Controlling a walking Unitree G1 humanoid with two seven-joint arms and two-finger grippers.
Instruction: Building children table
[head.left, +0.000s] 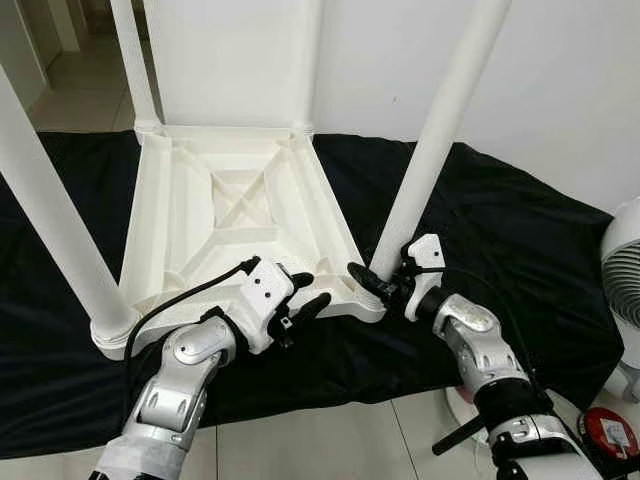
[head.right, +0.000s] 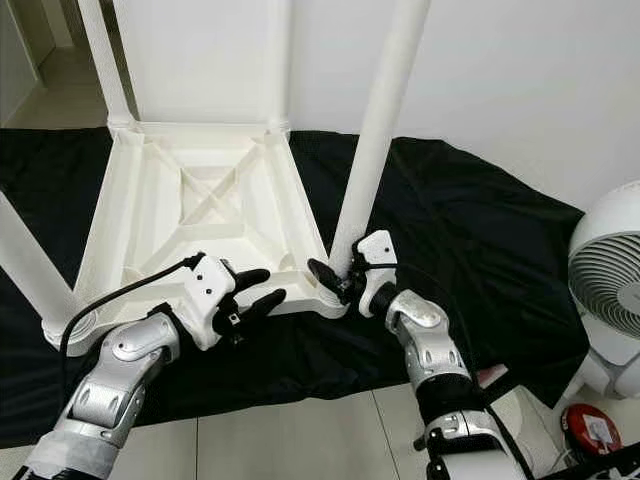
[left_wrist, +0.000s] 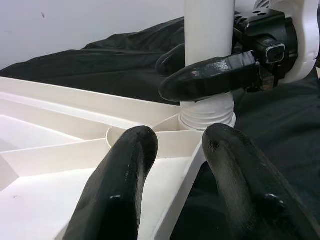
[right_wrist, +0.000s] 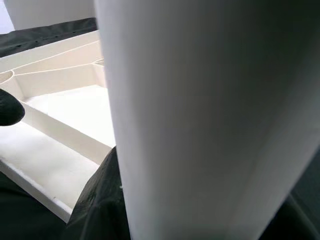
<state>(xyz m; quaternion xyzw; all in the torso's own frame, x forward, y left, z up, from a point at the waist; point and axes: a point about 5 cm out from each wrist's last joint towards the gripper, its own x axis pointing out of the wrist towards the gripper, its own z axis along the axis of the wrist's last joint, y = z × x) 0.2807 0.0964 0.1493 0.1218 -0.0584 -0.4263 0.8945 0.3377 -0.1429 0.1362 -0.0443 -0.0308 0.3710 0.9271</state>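
White table (head.left: 235, 215) lies upside down on black cloth (head.left: 500, 240). Right hand (head.left: 385, 283) squeezes the near-right leg (head.left: 432, 150) low, by its corner socket. Left hand (head.left: 300, 300) – fingers apart, holding nothing – sits at the table's near edge. Fan (head.left: 625, 270) close on the right.

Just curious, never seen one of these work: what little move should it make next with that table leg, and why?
Probably twist the leg further in. The right claw is shut on it just above the corner socket, where threads show; the left claw is open by the frame.
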